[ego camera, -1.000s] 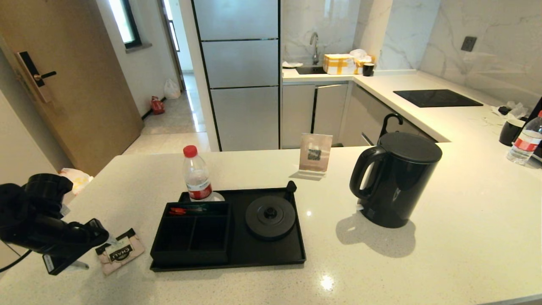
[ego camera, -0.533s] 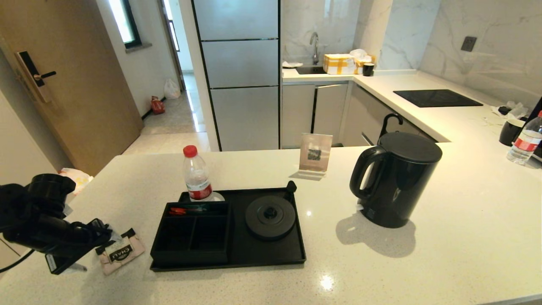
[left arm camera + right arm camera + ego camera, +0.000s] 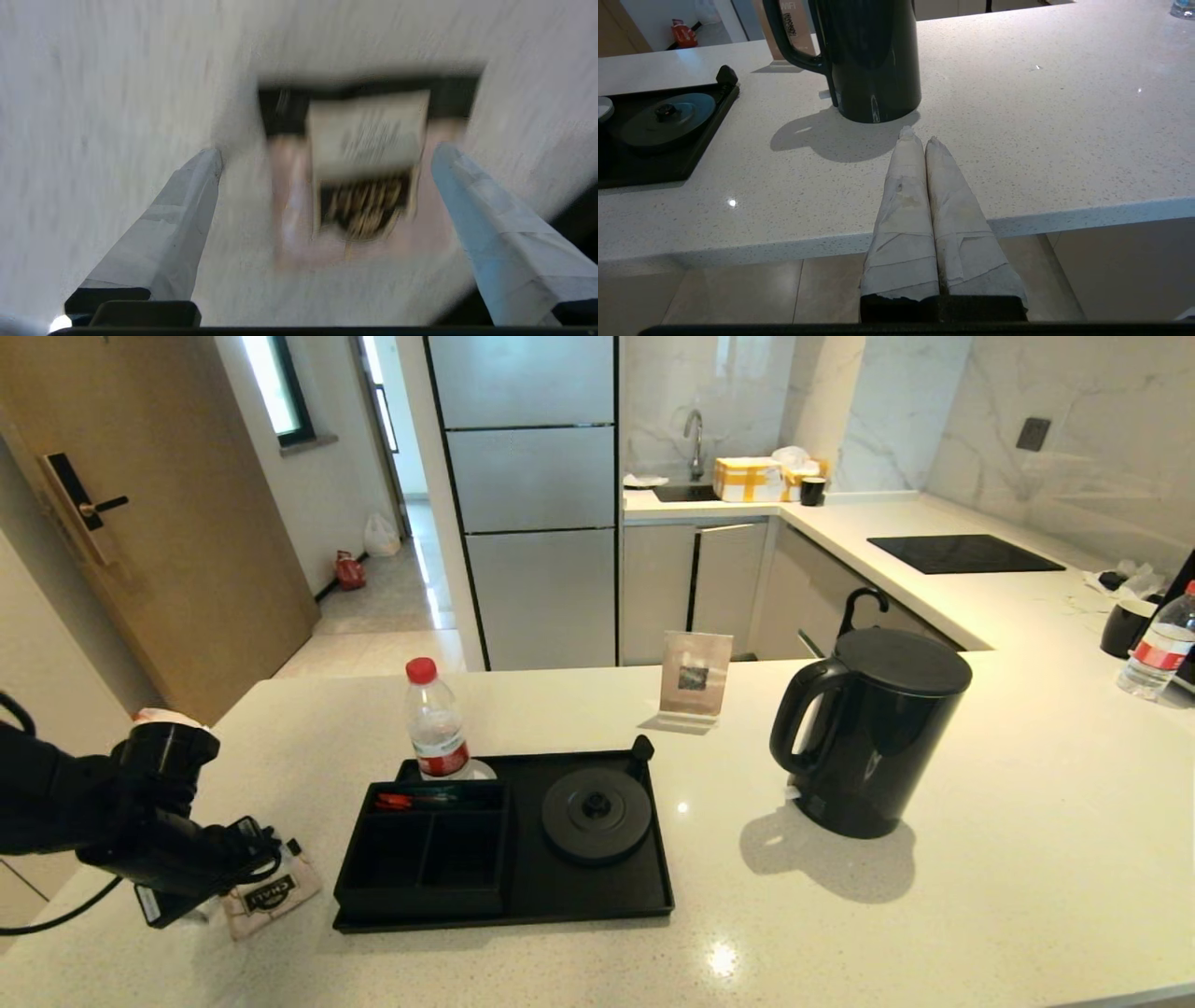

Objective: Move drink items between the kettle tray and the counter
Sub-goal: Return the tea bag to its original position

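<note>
**Left gripper positioned over tea sachet on counter**

The tea sachet [image 3: 273, 894] is found lying flat on the counter [image 3: 980, 859], just beside the left edge of the kettle tray [image 3: 597, 901] and outside it. The left gripper [image 3: 327, 154] is held directly above the sachet with its fingers [image 3: 163, 238] spread wide, one to each side of the packet; whether the tips touch the worktop cannot be told. In the head view the sachet is partly covered by the gripper body.

The kettle [image 3: 873, 733] is observed standing upright on the counter, well apart from the tray on its right side, with its loop handle turned toward the tray. The round base disc [image 3: 597, 814] on the tray is unoccupied. A water bottle [image 3: 433, 723] with a red cap is seen at the tray's far left corner, and a small card stand [image 3: 695, 674] is noted behind the tray.

The right gripper [image 3: 919, 136] is held well above the near edge of the counter, fingers pressed together and holding nothing.
</note>
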Tool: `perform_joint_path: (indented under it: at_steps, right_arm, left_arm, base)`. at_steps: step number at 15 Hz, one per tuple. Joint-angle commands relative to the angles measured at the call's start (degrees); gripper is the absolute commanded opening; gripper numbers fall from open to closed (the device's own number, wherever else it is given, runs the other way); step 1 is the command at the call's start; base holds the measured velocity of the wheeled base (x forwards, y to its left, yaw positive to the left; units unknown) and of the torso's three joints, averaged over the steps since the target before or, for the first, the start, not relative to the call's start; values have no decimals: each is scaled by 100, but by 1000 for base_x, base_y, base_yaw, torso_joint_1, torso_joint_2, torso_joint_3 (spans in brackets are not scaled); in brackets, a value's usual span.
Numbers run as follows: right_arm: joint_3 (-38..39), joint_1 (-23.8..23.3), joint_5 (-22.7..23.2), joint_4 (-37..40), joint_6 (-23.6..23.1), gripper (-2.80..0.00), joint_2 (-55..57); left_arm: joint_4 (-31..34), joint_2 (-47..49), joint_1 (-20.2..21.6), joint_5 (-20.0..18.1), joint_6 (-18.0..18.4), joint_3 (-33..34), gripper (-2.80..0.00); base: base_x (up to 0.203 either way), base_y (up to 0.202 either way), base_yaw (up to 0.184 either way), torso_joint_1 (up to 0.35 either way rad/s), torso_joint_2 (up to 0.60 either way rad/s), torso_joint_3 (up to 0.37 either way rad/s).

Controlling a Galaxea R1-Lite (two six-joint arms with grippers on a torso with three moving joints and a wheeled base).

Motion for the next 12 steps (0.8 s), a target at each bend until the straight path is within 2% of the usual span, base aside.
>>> perform_joint_path:
  at_steps: [1,6,8,12]
  right_arm:
    - [9,-2,-1,-2,0,-280,7]
    - [0,-2,-1,-2,0,-280,7]
    - [0,-2,-1,-2,0,-280,7]
    - [0,-2,-1,-2,0,-280,7]
  left_arm:
    - [-251,217,-210,56,-82,160,0]
    - [-277,130,-285,-60,-91,202,0]
    - [-243,-1,-406,-206,-96,263,0]
    - [-247,-124,-579,-225,-161,363,0]
  base:
    - [0,0,0,0,0,0]
    - [0,0,0,0,0,0]
    - [0,0,0,0,0,0]
    - [0,0,0,0,0,0]
